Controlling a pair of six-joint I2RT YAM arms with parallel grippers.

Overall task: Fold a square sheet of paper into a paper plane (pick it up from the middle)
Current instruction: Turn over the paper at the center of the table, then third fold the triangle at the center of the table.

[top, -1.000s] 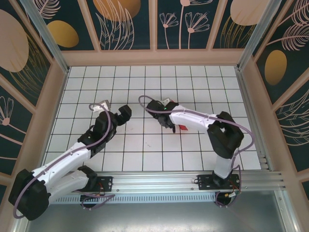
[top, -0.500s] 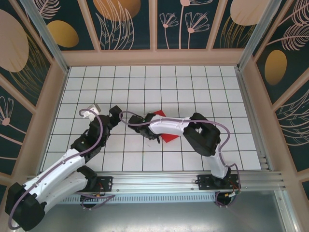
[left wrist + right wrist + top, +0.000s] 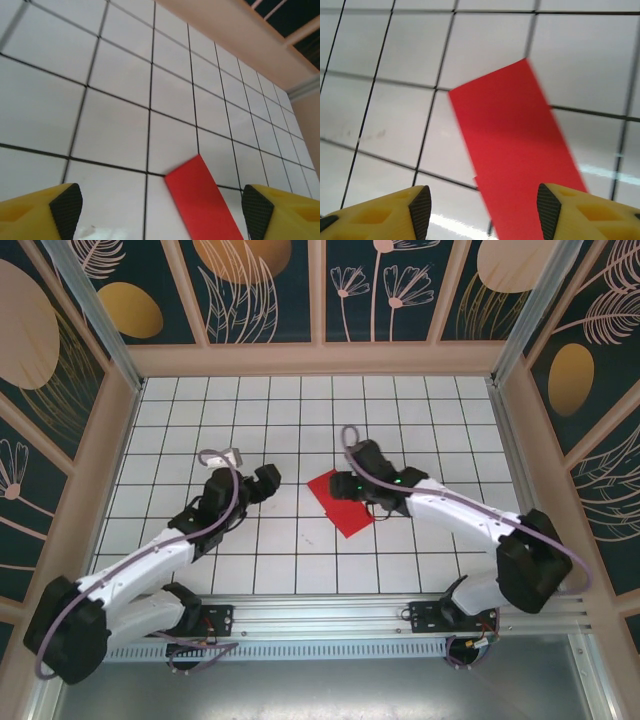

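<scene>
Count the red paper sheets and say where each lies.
1. The red sheet of paper lies flat near the middle of the tiled table, a slanted narrow rectangle. The right arm hides no other.

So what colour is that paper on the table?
The paper is plain bright red, no pattern. The right wrist view shows it best.

One red paper sheet (image 3: 342,502) and two end effectors (image 3: 262,480) (image 3: 352,483).
</scene>
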